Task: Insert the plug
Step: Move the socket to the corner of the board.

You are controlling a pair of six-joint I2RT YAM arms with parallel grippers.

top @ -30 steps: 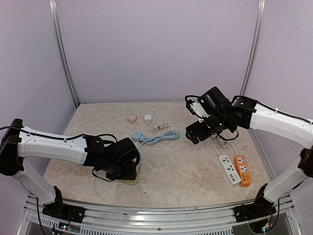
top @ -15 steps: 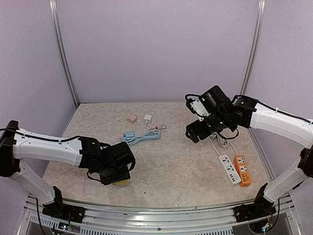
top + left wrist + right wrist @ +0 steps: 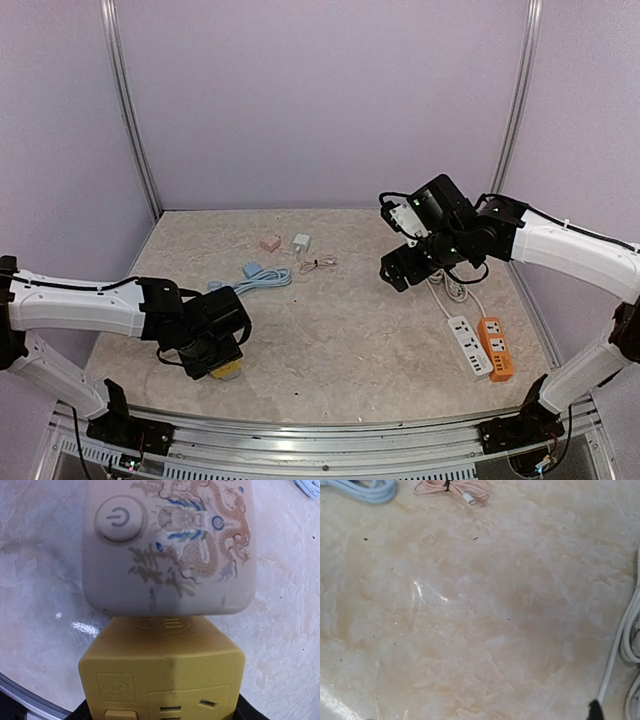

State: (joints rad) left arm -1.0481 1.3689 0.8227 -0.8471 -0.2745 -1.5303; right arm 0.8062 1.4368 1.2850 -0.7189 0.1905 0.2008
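My left gripper (image 3: 216, 358) is shut on a yellow socket cube (image 3: 160, 670) with a white top (image 3: 170, 545) that carries a power button and a dragon print. It sits low at the near left of the table, and black fingers (image 3: 248, 714) show at the cube's lower corners. A light blue plug (image 3: 252, 269) with its blue cable (image 3: 270, 282) lies on the table behind it. My right gripper (image 3: 393, 273) hovers open over the right middle of the table, with nothing between its fingers. Mostly bare table shows below it in the right wrist view.
A white power strip (image 3: 468, 345) and an orange one (image 3: 496, 348) lie at the near right, their white cable (image 3: 627, 630) running back under the right arm. A pink adapter (image 3: 269, 243), a white adapter (image 3: 301, 242) and a coiled pink cable (image 3: 318, 264) lie at the back middle.
My left arm has pulled the yellow cube left. The blue plug and cable trailed left after it. The right arm has not moved.
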